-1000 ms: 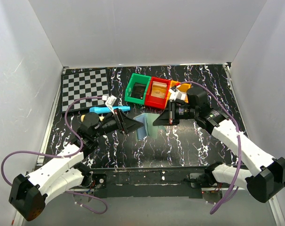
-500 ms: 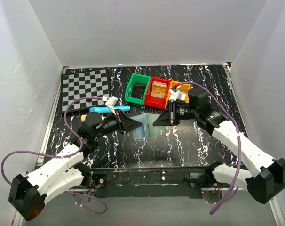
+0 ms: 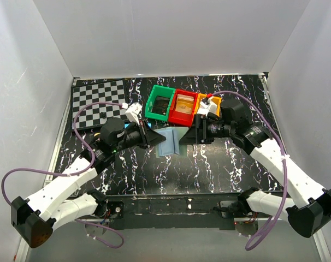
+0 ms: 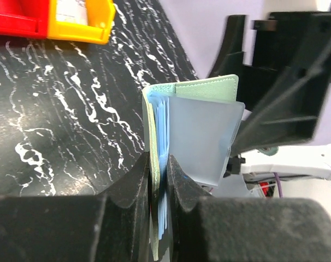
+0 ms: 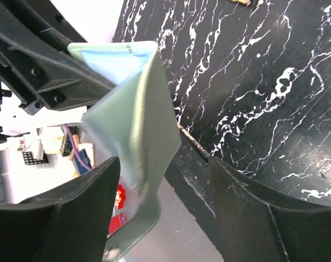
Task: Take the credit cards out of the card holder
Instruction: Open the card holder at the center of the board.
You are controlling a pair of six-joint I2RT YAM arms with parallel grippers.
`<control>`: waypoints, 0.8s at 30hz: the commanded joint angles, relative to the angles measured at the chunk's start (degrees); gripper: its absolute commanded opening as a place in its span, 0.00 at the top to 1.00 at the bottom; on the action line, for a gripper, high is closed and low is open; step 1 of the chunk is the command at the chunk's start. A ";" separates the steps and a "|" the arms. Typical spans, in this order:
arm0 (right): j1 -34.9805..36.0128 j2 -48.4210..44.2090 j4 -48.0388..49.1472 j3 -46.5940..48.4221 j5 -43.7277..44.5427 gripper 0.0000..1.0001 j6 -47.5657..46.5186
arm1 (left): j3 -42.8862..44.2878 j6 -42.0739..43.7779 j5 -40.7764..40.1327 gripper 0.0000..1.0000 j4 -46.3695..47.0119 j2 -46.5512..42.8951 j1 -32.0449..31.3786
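Note:
The card holder (image 3: 169,141), grey-green outside with pale-blue panels inside, stands half open above the table between my two grippers. My left gripper (image 3: 153,138) is shut on one side of it. In the left wrist view the fingertips (image 4: 179,177) pinch the green cover and blue panels together, and the other flap (image 4: 201,136) swings free. My right gripper (image 3: 191,133) is open. In the right wrist view the free flap (image 5: 138,109) and its tab (image 5: 134,232) hang loose between the spread fingers (image 5: 83,207). The credit cards are hidden.
Green (image 3: 160,102), red (image 3: 183,106) and orange (image 3: 212,103) bins stand in a row just behind the grippers. A checkerboard (image 3: 98,101) lies at the back left. White walls close in three sides.
My left gripper shut on one side of the holder and barely moved. My right gripper, shut on the other flap before, has opened and let it go.

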 commanded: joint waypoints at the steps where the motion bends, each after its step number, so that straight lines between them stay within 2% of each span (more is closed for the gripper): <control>1: 1.39 -1.75 -5.03 5.78 6.26 0.25 -5.31 | 5.44 1.68 -6.05 1.00 -9.24 2.24 -1.40; 2: 1.57 -1.83 -5.12 5.95 6.97 0.18 -5.40 | 6.06 1.59 -7.01 1.00 -9.95 2.68 -1.75; 8: 2.97 -0.87 -4.86 7.18 8.03 0.16 -5.48 | 8.44 1.15 -9.75 1.00 -11.98 4.18 -3.77; 16: 5.00 2.64 -7.06 7.36 11.54 0.16 -6.63 | 7.74 0.10 -7.47 1.00 -8.64 3.39 -4.74; 24: 5.09 1.95 -2.59 3.77 6.98 0.24 -4.70 | 4.84 -1.75 -6.06 1.00 -3.46 0.93 -4.83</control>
